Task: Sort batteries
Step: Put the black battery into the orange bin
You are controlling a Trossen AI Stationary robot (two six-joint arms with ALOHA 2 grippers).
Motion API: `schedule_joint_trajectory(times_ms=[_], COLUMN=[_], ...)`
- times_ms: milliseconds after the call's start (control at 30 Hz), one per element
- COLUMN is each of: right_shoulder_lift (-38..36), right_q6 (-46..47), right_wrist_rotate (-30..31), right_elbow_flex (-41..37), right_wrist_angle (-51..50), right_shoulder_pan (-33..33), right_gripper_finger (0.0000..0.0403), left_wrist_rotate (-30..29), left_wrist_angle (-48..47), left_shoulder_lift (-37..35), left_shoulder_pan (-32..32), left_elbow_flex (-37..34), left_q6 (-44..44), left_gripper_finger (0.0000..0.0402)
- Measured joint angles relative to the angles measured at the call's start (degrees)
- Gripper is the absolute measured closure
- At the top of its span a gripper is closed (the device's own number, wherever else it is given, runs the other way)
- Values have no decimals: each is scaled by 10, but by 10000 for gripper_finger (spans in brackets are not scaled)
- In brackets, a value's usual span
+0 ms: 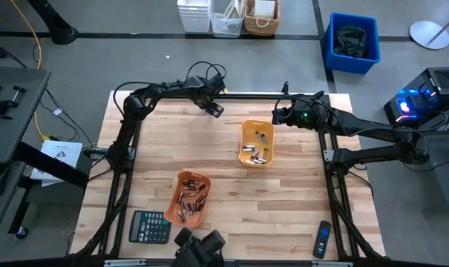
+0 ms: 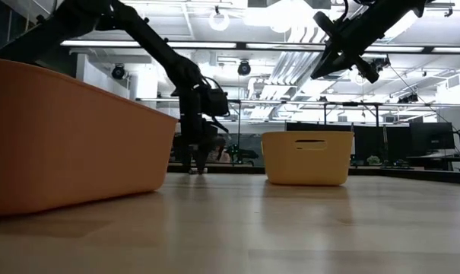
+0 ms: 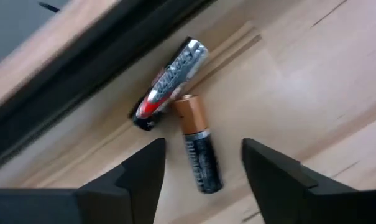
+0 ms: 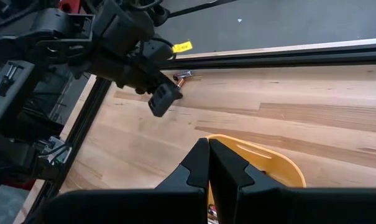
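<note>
Two batteries lie on the wood by the table's far rail: a copper-and-black battery (image 3: pixel 197 149) and a silver-and-red battery (image 3: pixel 169 81), touching end to side. My left gripper (image 3: pixel 200 171) is open, low over them, its fingers standing either side of the copper-and-black one without touching; the same gripper (image 1: pixel 213 108) shows near the far edge. My right gripper (image 4: pixel 209 163) is shut and hangs raised (image 1: pixel 281 116) beside the yellow tray (image 1: pixel 257 143), which holds several batteries. The orange tray (image 1: pixel 189 198) holds several more.
A black calculator (image 1: pixel 149 227) and a black remote control (image 1: pixel 323 239) lie near the table's near edge. A black rail (image 3: pixel 82 62) runs along the far edge right behind the two loose batteries. Bare wood lies between the trays.
</note>
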Motion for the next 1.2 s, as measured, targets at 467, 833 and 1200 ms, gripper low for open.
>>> schedule_joint_trajectory(times_ms=[467, 833, 1200], right_shoulder_lift=[0, 0, 0], right_q6=[-35, -116, -179], right_wrist_rotate=[-3, -24, -57], right_elbow_flex=[0, 0, 0], right_wrist_angle=[-5, -12, -16], right_shoulder_pan=[0, 0, 0], right_gripper_finger=[403, 403, 403], left_wrist_rotate=[180, 214, 201], left_wrist_angle=[-51, -109, 3], left_shoulder_lift=[-39, -304, -561], left_shoulder_pan=[-17, -167, -473], left_elbow_flex=[-2, -65, -380], left_q6=[54, 227, 1], left_gripper_finger=[376, 376, 377])
